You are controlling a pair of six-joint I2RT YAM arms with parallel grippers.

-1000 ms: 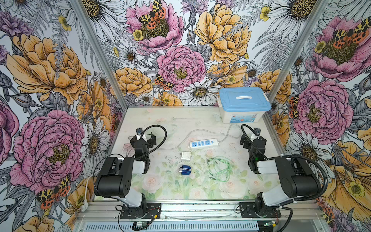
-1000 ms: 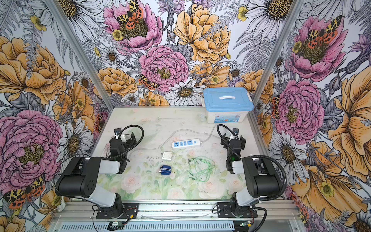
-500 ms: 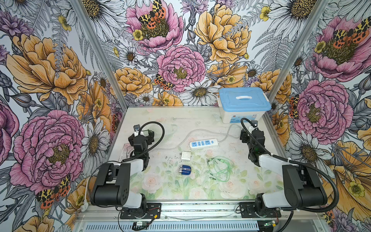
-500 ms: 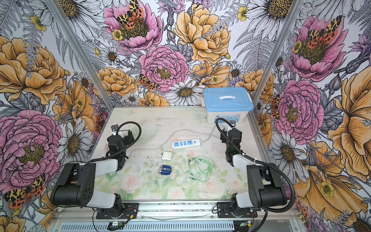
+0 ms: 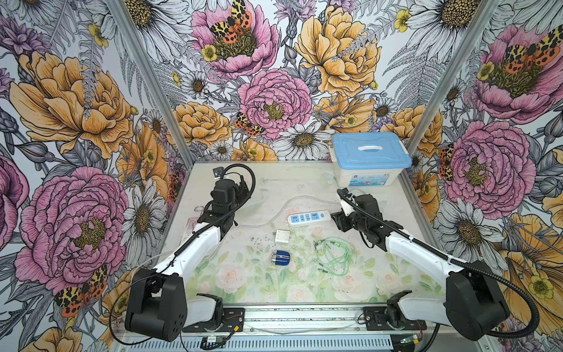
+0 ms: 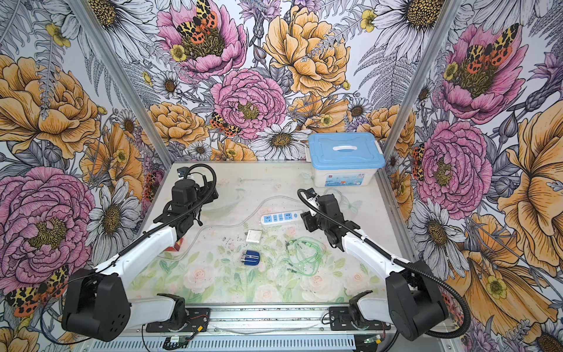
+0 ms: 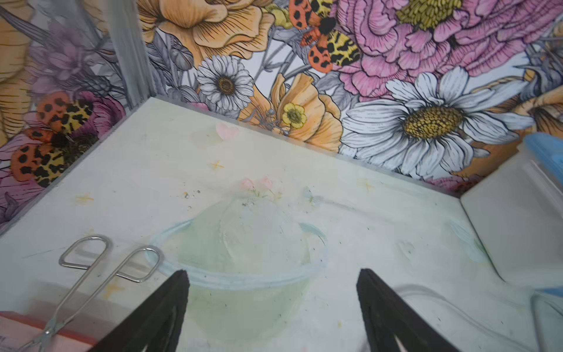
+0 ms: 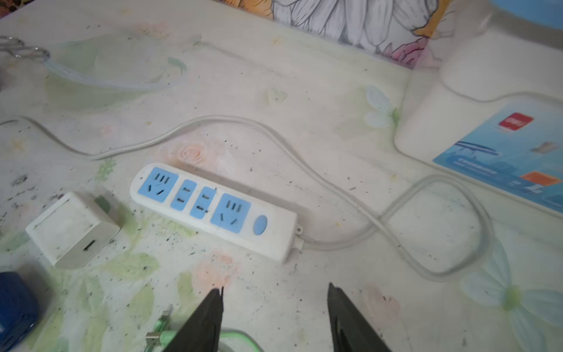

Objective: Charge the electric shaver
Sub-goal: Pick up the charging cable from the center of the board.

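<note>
The electric shaver [image 5: 281,257] [image 6: 250,258], dark blue with a silver end, lies on the mat near the middle of the table; its blue edge [image 8: 12,304] shows in the right wrist view. A white cube charger [image 5: 282,236] [image 8: 73,228] sits just behind it. Further back lies the white-and-blue power strip [image 5: 309,217] [image 8: 213,210]. A green cable [image 5: 335,254] is coiled to the right. My right gripper [image 5: 336,218] [image 8: 275,289] hovers open just right of the strip, holding nothing. My left gripper [image 5: 242,189] [image 7: 271,274] is open over the far left of the table, holding nothing.
A white box with a blue lid [image 5: 370,155] [image 6: 345,152] stands at the back right. The strip's pale cord [image 8: 335,195] loops across the mat toward the box. Metal tongs [image 7: 91,274] lie by a red-edged flat item [image 7: 30,323] at the left edge, beside my left gripper.
Both arms have unfolded and reached toward the back of the table. The right gripper has swung in toward the power strip, its jaws narrowing. The left jaws have narrowed slightly.
</note>
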